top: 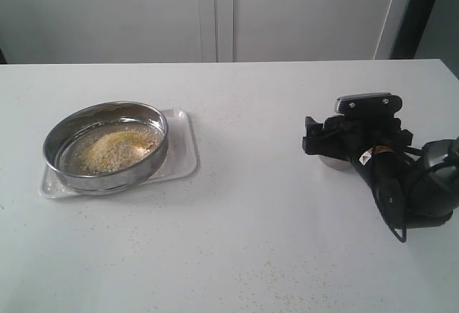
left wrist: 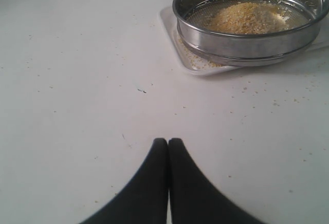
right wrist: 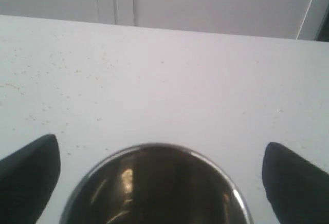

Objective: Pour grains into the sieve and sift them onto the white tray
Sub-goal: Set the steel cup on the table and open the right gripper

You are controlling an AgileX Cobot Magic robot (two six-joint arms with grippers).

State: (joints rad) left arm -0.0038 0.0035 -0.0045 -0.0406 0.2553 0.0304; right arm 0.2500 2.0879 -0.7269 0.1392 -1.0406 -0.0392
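Grains [top: 115, 149] lie in the sieve [top: 93, 179]; left jaws clenched empty, right jaws released wide astride the steel cup [right wrist: 154, 188].

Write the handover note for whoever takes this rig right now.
Left gripper: shut, empty, over bare table, apart from the sieve.
Right gripper: open, fingers either side of the steel cup, which looks empty.
The sieve sits on the white tray, a heap of grains in its mesh.
Done: pouring. Left: sifting; only a few grains show on the tray.
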